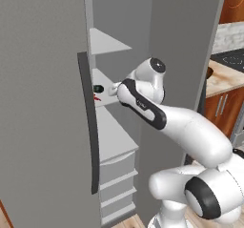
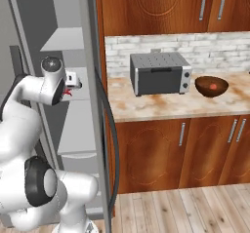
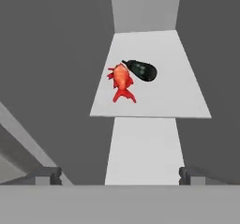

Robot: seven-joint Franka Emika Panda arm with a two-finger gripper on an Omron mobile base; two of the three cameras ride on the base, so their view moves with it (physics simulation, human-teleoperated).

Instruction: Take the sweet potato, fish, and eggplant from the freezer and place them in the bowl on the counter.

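Gripper (image 3: 120, 174) jaws wide apart, holding nothing, hovering above freezer (image 1: 43, 103) shelf (image 3: 183, 96). Fish (image 3: 122, 81) and eggplant (image 3: 142, 70) lie touching on that shelf. Bowl (image 2: 211, 86) sits on counter (image 2: 161, 107) beside toaster oven (image 2: 160, 73), something orange inside.

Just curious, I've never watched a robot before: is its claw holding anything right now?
Gripper: open, holding nothing, aimed at the fish and eggplant on the freezer shelf.

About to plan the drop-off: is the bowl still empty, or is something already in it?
Not empty. The bowl on the counter holds one small orange-red thing; what it is cannot be told. Fish and eggplant lie on the freezer shelf.
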